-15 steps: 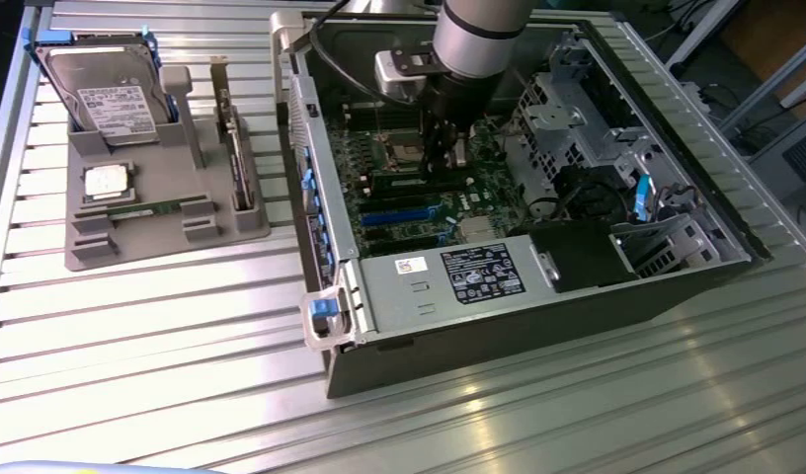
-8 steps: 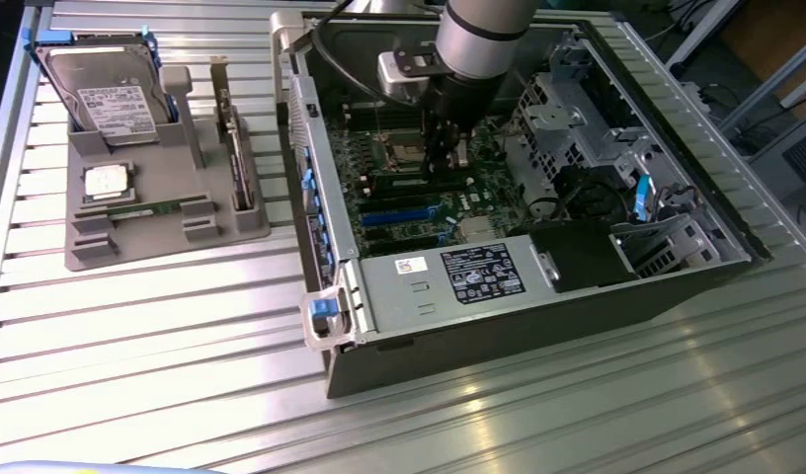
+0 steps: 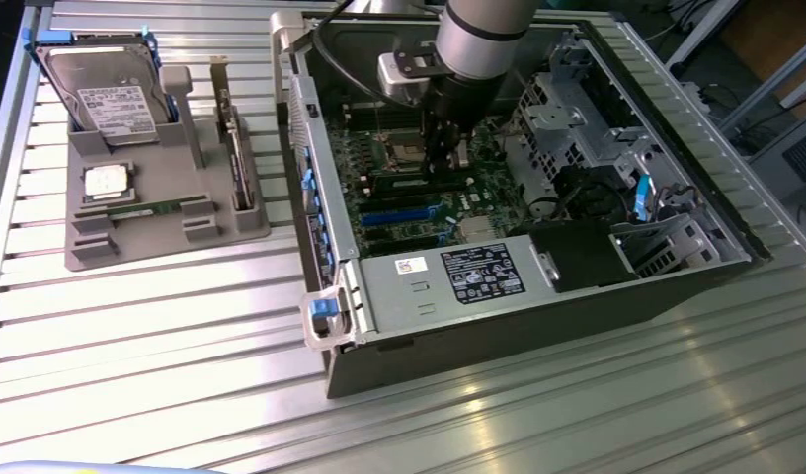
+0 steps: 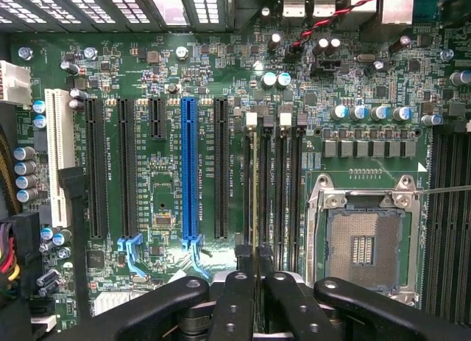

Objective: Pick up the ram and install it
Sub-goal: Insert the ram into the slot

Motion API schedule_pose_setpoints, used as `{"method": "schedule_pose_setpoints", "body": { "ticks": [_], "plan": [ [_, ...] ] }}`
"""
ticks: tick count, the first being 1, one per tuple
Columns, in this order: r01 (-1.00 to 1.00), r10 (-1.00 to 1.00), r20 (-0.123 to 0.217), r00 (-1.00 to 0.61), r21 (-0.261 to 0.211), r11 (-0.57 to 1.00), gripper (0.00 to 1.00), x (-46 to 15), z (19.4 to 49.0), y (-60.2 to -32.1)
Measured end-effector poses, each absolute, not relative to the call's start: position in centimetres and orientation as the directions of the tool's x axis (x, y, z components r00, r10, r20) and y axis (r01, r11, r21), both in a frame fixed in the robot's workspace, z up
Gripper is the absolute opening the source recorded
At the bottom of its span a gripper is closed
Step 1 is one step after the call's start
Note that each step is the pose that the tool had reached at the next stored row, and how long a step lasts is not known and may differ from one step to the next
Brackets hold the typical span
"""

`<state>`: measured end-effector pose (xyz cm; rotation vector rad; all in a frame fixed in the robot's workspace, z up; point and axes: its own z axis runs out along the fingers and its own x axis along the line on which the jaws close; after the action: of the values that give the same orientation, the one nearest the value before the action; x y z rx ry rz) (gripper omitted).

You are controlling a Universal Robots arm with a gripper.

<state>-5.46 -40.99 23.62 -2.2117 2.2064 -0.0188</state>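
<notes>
Inside the open dark-grey metal computer case point(image 3: 535, 296), lowered over the green motherboard point(image 3: 417, 168): the black two-fingered gripper point(image 3: 441, 158) on the grey robot arm point(image 3: 482, 39). Clenched, fingers point(image 4: 237, 297) pinched on the upper edge of the long thin green ram stick point(image 4: 255, 201), seen edge-on in the wrist view. Standing upright in one of the black memory slots point(image 4: 283, 194), beside the empty silver processor socket point(image 4: 364, 241) and a few slots away from the blue expansion slot point(image 4: 190, 164). Whether fully seated in the slot, impossible to tell. White latch tabs point(image 4: 252, 120) visible at the far end of the slots. Well apart, at the exterior view's left, on the ribbed metal table point(image 3: 179, 336): a grey moulded holder tray point(image 3: 126, 242) carrying a silver hard drive point(image 3: 107, 94) with a white label, a small square silver processor chip point(image 3: 107, 183), and an upright card with a metal bracket point(image 3: 232, 138).
</notes>
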Motion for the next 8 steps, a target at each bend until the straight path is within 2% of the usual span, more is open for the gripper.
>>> {"method": "schedule_pose_setpoints", "body": {
  "ticks": [7,8],
  "plan": [
    [-1.000,-1.000,-0.004,0.002,-0.021,-0.002,0.12,-5.46,23.53,-40.99],
    [-1.000,-1.000,-0.004,0.002,-0.021,-0.002,0.20,-5.46,23.53,-40.98]
  ]
}}
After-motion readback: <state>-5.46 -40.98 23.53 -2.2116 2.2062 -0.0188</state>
